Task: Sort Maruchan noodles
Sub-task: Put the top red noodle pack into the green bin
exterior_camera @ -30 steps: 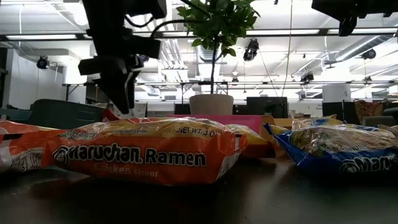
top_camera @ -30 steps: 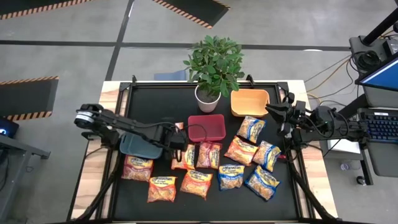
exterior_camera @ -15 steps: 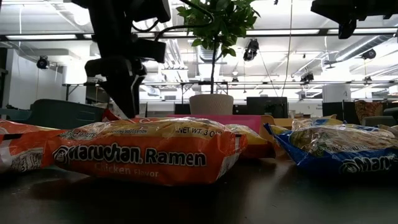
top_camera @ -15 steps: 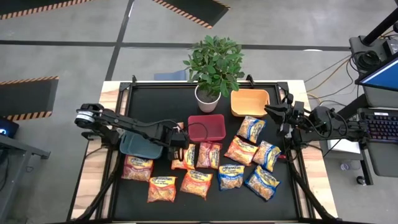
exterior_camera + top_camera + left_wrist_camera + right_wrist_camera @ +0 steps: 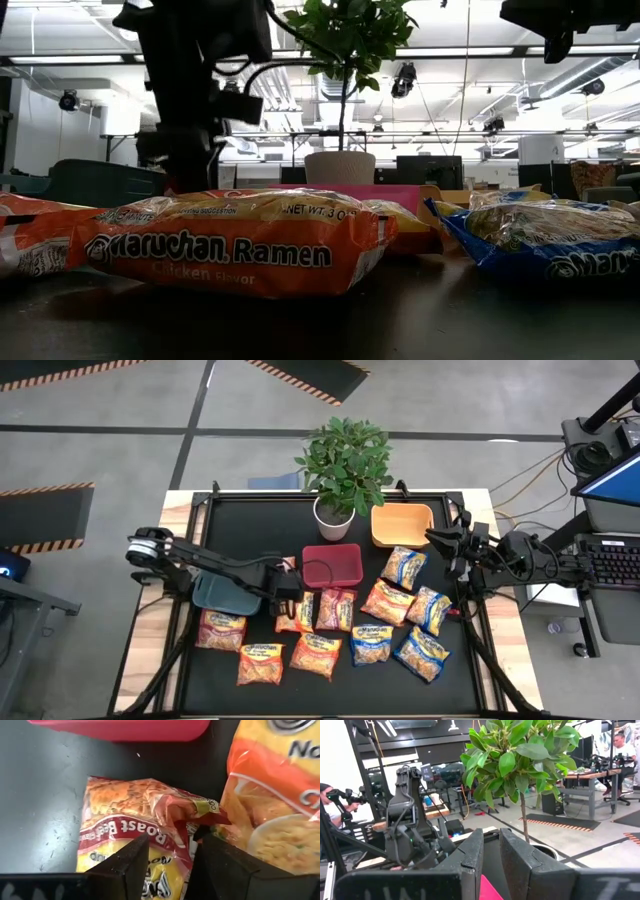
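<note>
- We have our left gripper (image 5: 170, 862) low over the red Roast Beef packet (image 5: 135, 820), just left of the red bin (image 5: 332, 564). Its fingers stand narrowly apart astride the packet's raised, crumpled edge, not yet closed on it as far as we can see.
- Our right gripper (image 5: 490, 855) waits raised at the table's right edge, well right of the red bin, with only a slim gap between its fingers and nothing held.
- The other Maruchan noodles (image 5: 330, 630) lie scattered flat in front of and to the right of the red bin: orange and red packets in front, blue-and-yellow ones to the right.
- We judge these packets light, with crinkly, slippery film over a brittle noodle block. A pinch on the bunched seam or a corner should hold better than on the flat face; hard squeezing may crack the noodles.
- The black tabletop (image 5: 250, 520) looks smooth and matte, so packets may slide when nudged.
- Beyond the red bin stand a potted plant (image 5: 343, 465) and an orange bin (image 5: 402, 525); a grey-blue bin (image 5: 222, 592) sits to its left under our left arm.
- Behind lies an open workshop with desks and ceiling lights.
</note>
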You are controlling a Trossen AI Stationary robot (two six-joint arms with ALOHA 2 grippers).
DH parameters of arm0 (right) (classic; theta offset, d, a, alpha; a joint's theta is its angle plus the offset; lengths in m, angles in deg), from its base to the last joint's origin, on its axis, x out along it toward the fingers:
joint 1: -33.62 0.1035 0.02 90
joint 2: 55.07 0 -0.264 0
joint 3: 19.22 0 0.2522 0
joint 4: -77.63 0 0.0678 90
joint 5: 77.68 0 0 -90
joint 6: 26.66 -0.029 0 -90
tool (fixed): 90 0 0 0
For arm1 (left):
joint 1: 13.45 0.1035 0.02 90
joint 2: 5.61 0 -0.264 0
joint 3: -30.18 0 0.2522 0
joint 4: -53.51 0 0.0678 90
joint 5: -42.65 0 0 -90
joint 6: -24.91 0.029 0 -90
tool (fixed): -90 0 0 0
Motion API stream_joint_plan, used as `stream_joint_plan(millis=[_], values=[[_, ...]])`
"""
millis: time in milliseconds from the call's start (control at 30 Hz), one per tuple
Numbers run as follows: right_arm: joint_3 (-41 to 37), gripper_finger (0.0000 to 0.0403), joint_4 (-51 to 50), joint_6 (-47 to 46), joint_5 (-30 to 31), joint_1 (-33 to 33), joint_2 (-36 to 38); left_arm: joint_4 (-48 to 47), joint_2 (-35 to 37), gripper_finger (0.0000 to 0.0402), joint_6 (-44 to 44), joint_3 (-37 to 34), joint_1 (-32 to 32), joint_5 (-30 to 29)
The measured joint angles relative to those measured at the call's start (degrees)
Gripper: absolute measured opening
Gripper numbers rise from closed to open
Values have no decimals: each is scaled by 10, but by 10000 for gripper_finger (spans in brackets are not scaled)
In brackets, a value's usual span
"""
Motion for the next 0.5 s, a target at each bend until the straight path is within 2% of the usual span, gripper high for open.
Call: stream_joint_plan(millis=[300,400,500], values=[[0,52,0,1,0,0,0,1,-32,160,0,0,0,-1],[0,52,0,1,0,0,0,1,-36,132,0,0,0,-3],[0,52,0,2,0,0,0,1,-35,79,0,0,0,-3]])
